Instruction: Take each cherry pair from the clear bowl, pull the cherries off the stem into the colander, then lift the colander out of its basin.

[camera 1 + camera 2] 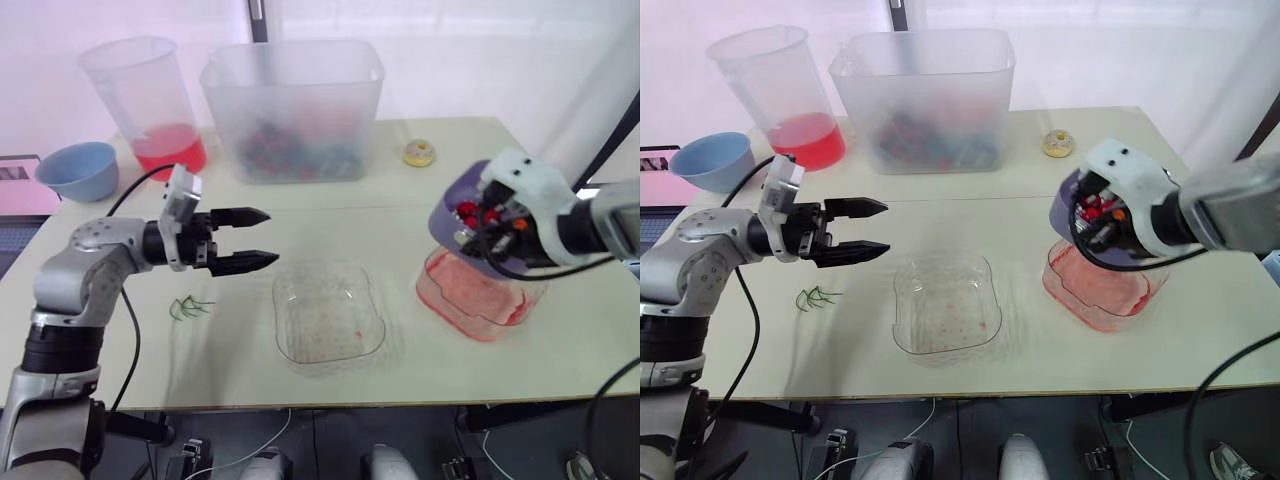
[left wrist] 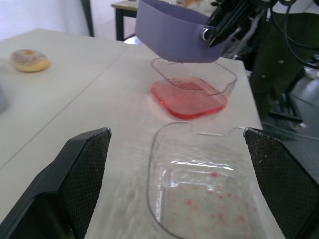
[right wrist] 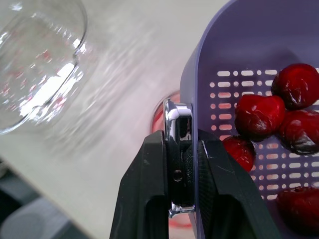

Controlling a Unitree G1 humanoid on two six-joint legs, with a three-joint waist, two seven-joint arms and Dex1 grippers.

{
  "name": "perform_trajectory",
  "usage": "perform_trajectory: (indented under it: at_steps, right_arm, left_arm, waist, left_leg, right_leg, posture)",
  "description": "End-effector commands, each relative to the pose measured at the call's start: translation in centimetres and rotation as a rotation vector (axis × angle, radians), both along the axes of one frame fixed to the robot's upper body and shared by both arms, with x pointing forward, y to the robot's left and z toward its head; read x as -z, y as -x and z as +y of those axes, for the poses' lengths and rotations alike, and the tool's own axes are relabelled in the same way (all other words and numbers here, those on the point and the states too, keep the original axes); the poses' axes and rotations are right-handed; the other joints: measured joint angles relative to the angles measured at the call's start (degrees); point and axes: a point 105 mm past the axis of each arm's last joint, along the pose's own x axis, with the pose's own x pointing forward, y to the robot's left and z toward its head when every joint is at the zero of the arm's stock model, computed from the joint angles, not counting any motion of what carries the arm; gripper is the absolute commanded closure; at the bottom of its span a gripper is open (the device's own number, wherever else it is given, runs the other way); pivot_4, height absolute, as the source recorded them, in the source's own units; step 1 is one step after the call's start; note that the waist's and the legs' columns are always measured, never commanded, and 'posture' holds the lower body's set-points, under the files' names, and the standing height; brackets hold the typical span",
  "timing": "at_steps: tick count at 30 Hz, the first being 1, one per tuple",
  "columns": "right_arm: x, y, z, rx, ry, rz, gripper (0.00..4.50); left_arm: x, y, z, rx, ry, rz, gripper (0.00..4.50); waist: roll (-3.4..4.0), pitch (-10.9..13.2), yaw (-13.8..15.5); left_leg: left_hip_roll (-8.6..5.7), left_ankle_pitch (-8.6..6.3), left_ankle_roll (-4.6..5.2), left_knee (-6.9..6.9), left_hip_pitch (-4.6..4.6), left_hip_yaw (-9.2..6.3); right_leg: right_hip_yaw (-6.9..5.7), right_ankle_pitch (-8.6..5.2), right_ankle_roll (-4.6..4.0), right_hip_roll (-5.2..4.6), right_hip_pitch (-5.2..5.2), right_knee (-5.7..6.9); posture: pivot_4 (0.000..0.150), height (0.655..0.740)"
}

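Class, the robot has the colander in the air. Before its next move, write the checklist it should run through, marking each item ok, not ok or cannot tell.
1. Hold: right gripper shut on colander rim: ok.
2. Height: colander raised above basin: ok.
3. Load: cherries lie inside colander: ok.
4. Source: bowl holds no cherries: ok.
5. Path: left gripper open, apart from colander: ok.
6. Drips: colander drained: cannot tell.

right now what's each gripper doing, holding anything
Left gripper: open, empty.
Right gripper: shut on the rim of the purple colander, cherries inside, held above the basin.
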Motion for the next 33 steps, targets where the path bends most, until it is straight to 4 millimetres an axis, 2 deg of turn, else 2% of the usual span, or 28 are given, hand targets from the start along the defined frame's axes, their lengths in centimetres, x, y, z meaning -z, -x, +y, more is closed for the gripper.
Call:
perform_trajectory:
  at_steps: [1,3,6,13,17,22,31,32,33]
  right_arm:
    - [-1.2,-3.2,0.5,-0.033,0.035,-0.09,4.29]
    - [-1.1,-5.4,1.5,-0.093,0.07,-0.109,4.29]
    - [-0.6,-7.5,3.5,-0.208,0.108,-0.096,4.29]
    - [2.1,-10.2,5.8,-0.374,0.208,-0.026,4.29]
    - [4.5,-10.0,6.8,-0.469,0.228,0.065,4.29]
    - [7.2,-10.5,7.2,-0.521,0.244,0.125,4.29]
    - [8.7,-9.2,7.2,-0.591,0.225,0.217,4.29]
    - [8.5,-9.2,7.1,-0.592,0.219,0.212,3.26]
    - [8.3,-9.2,7.1,-0.592,0.215,0.207,3.0]
  left_arm:
    - [-0.9,0.6,0.7,-0.045,0.003,-0.071,0.0]
    - [-0.8,1.1,1.1,-0.079,0.011,-0.075,0.0]
    - [-0.5,2.0,1.6,-0.13,0.013,-0.078,0.0]
    - [0.0,3.8,2.6,-0.232,0.012,-0.076,0.0]
    - [-0.3,4.4,2.6,-0.27,0.011,-0.096,0.0]
    - [-0.4,4.8,2.5,-0.279,0.007,-0.093,0.0]
    - [-0.6,4.5,2.6,-0.282,-0.003,-0.094,0.0]
    - [-0.6,4.4,2.5,-0.277,-0.002,-0.093,0.0]
    - [-0.6,4.4,2.4,-0.274,-0.001,-0.092,0.0]
  waist:
    - [0.01,0.0,0.0]
    - [0.01,0.0,-0.1]
    - [0.01,0.0,-0.4]
    - [0.0,0.0,-1.0]
    - [0.01,0.0,-1.2]
    - [0.01,0.0,-1.3]
    - [0.03,0.0,-1.3]
    - [0.03,0.0,-1.3]
    - [0.03,0.0,-1.3]
  left_leg:
    - [0.0,0.0,-0.01,-0.01,-0.01,-0.01]
    - [-0.01,0.02,-0.03,-0.01,-0.02,0.02]
    - [0.0,0.03,-0.06,-0.06,-0.1,0.02]
    - [0.0,0.18,-0.32,0.1,-0.79,-0.12]
    - [0.01,0.22,-0.39,0.06,-0.79,-0.17]
    - [0.0,0.22,-0.4,0.05,-0.77,-0.18]
    - [0.0,0.24,-0.43,0.04,-0.75,-0.2]
    - [0.0,0.24,-0.43,0.04,-0.75,-0.19]
    - [0.0,0.24,-0.43,0.04,-0.75,-0.2]
  right_leg:
    - [0.01,0.0,0.0,0.0,-0.01,0.0]
    - [0.06,0.0,0.0,0.0,-0.08,0.03]
    - [0.09,0.0,0.0,-0.01,-0.21,0.06]
    - [0.03,0.0,0.0,-0.13,-0.89,0.25]
    - [0.0,0.0,-0.01,-0.13,-0.9,0.28]
    - [0.0,0.0,0.0,-0.13,-0.88,0.28]
    - [-0.01,0.01,-0.01,-0.11,-0.86,0.29]
    - [-0.01,0.0,-0.01,-0.12,-0.85,0.29]
    - [-0.02,0.01,-0.01,-0.12,-0.85,0.29]
  posture:
    - [0.15,0.74]
    - [0.15,0.74]
    - [0.15,0.74]
    - [0.15,0.74]
    - [0.15,0.74]
    - [0.15,0.74]
    - [0.15,0.74]
    - [0.15,0.74]
    - [0.15,0.74]
